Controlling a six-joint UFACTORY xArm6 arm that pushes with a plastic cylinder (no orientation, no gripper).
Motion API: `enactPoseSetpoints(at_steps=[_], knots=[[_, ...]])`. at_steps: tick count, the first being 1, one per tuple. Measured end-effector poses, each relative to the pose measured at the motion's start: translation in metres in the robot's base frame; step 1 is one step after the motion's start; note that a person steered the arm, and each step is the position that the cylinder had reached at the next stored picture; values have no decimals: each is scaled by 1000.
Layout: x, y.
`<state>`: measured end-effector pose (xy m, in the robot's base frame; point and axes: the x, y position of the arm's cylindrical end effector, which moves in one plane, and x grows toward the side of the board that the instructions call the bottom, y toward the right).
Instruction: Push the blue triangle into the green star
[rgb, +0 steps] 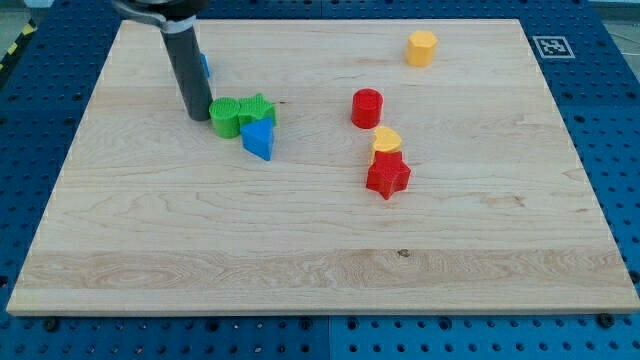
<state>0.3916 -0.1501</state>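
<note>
Eight small blocks sit on the pale wooden surface (320, 240), and there is no pincer on this arm at all, only a straight dark rod, so nothing is being held. The rod comes down from the view's top left, and my tip (199, 117) rests on the wood just to the left of a green cylinder (225, 118), touching it or very nearly so. That cylinder is pressed against the green star (259, 110) on its right, and the blue triangle (259, 139) lies just below the star, touching its lower edge, with its point facing the view's bottom. Behind the rod, a sliver of another blue block (204, 67) peeks out; its shape is hidden. Well apart, towards the middle right, stands a red cylinder (367, 107), and below it a yellow block (387, 141) leans against the top of a red star (388, 176). A yellow cylinder-like block (422, 47) sits alone near the view's top right.
</note>
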Motion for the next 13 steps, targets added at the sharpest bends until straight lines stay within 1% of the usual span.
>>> enactPoseSetpoints(at_steps=[1, 3, 5, 7, 11, 12, 13], knots=[[16, 0], [20, 16], [57, 16], [57, 50], [54, 51], [88, 68], [96, 70]])
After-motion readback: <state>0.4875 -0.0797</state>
